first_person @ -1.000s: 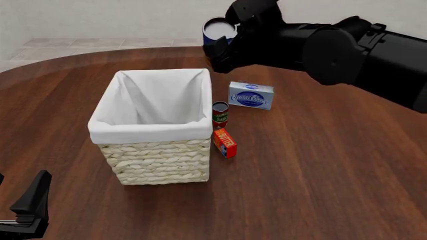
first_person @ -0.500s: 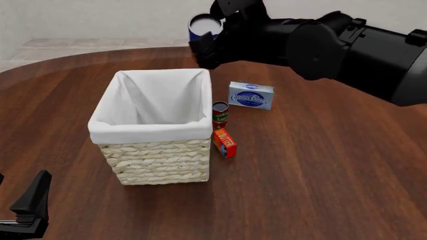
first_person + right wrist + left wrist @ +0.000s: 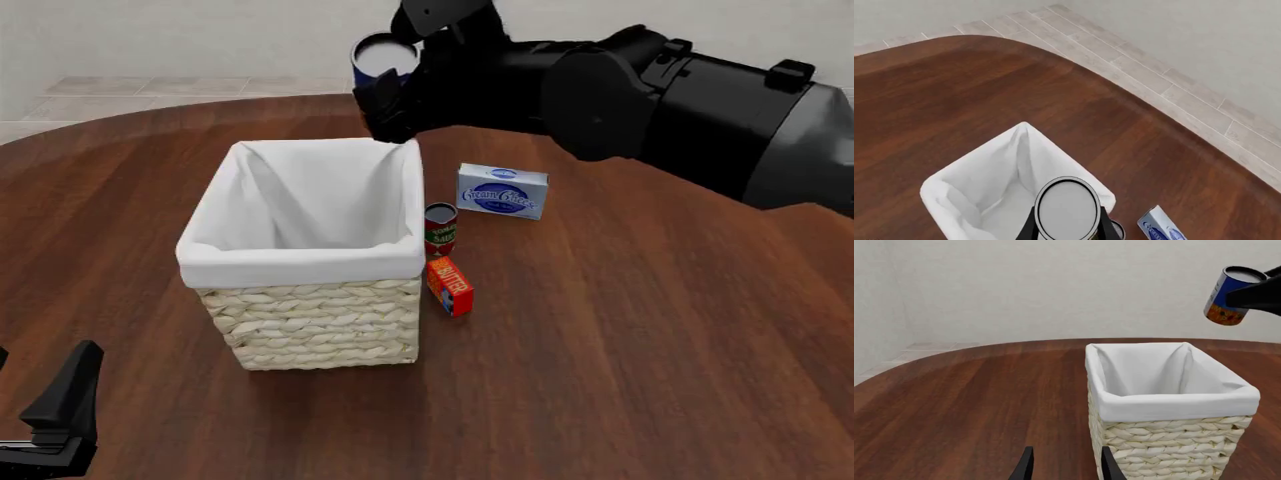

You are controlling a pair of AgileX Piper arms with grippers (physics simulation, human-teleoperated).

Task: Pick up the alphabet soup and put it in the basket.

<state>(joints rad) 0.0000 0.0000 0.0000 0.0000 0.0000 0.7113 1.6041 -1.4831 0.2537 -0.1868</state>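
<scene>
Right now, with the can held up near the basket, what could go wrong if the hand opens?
1. The small blue-labelled alphabet soup can in the right hand sits over the far right corner of the large cream wicker basket, not its middle. Released here, it might clip the white cloth rim and fall outside.
2. It looks tilted in the left wrist view, so it may tumble on the way down.
3. A bounce could hit the small red-and-green can beside the basket.

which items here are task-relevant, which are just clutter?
Job: blue-labelled alphabet soup can, shut in right gripper; cream wicker basket with white liner.

Clutter: red-and-green can, blue-and-white box, small red box; left gripper idle.
</scene>
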